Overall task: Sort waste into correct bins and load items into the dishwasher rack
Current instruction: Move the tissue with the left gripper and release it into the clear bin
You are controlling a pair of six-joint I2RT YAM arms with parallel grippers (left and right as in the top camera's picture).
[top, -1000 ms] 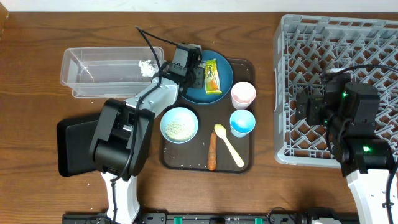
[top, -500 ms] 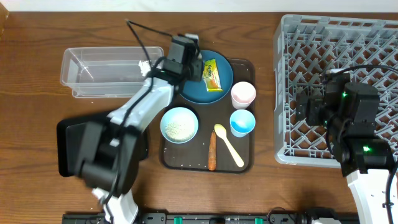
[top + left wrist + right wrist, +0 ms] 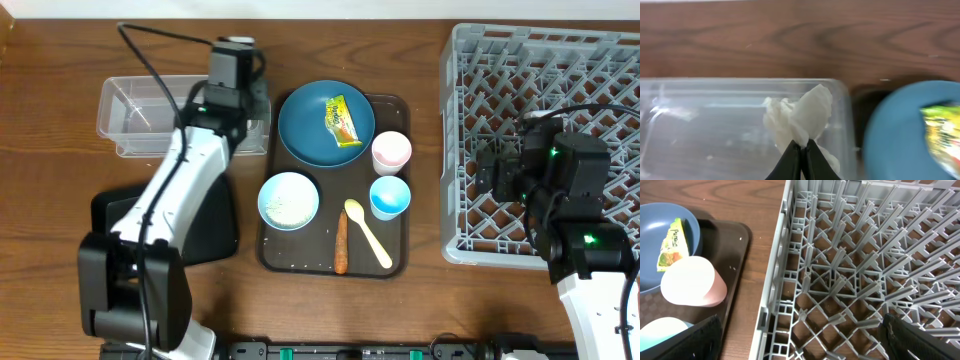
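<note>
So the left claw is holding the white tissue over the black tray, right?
Not quite. The left claw is shut on the white tissue, but what lies under it is the clear tub instead. The left wrist view shows the see-through walls right below the tissue.

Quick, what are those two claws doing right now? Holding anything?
Left gripper: closed on a white tissue, over the clear tub.
Right gripper: open, empty, above the grey rack.
</note>
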